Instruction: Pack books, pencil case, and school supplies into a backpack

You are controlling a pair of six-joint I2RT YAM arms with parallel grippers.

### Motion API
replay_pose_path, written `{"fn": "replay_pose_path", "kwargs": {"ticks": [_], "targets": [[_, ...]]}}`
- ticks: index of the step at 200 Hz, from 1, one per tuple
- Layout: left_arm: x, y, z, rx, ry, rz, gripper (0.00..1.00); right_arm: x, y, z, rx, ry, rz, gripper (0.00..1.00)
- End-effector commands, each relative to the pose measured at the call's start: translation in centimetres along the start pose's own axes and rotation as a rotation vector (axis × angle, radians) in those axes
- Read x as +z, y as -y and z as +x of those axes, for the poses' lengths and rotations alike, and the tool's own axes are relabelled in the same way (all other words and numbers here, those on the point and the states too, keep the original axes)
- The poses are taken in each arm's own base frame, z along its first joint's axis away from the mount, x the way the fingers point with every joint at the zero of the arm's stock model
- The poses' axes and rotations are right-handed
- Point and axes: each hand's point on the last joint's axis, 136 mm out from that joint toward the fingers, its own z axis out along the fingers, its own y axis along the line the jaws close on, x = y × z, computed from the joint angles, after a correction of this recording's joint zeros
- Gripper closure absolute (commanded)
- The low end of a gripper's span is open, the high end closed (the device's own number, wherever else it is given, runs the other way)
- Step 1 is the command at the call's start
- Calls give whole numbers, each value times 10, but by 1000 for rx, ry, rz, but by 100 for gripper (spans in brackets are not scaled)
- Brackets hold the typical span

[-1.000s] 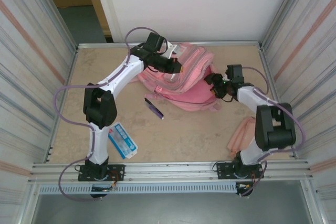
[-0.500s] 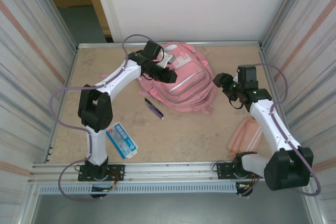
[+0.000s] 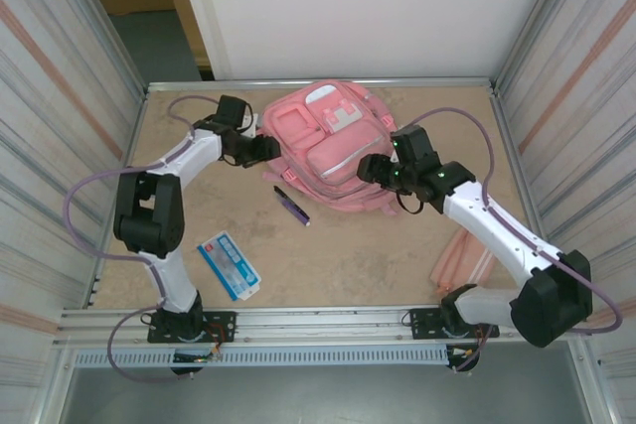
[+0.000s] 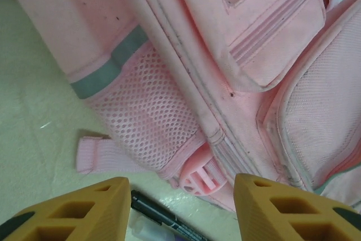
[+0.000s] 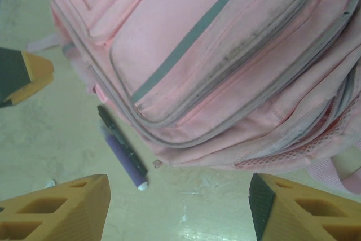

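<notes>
A: Backpack (image 3: 333,141): where do we see it?
B: Flat by the worktop's (image 3: 338,265) far edge, top pointing away, pockets zipped, contents hidden from us. Left gripper (image 3: 264,149) and right gripper (image 3: 370,170) gape at its sides, both empty.

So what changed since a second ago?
The left gripper let go of the backpack, opened and pulled back to its left side. The backpack flopped flat, front up. The right gripper, open, moved in over the backpack's near right edge. The pens, pencil case and pink book stayed put.
</notes>
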Motion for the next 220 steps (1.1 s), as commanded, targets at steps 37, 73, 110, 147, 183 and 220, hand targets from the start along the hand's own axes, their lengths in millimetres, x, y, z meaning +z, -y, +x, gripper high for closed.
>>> {"fn": "replay_pose_path", "kwargs": {"ticks": [37, 73, 110, 147, 183, 220], "targets": [[30, 5, -14, -78, 32, 81, 49, 10, 0, 18, -67, -38, 60, 34], [27, -14, -8, -143, 108, 69, 46, 10, 1, 22, -66, -43, 61, 34], [30, -19, -11, -174, 111, 63, 46, 16, -5, 24, -67, -61, 44, 34], [36, -22, -11, -210, 115, 52, 46, 20, -13, 25, -76, -64, 30, 34], [50, -20, 2, -244, 109, 63, 64, 26, -14, 29, -82, -67, 41, 34], [38, -14, -3, -222, 165, 70, 100, 38, -23, 47, -101, -118, 22, 34]]}}
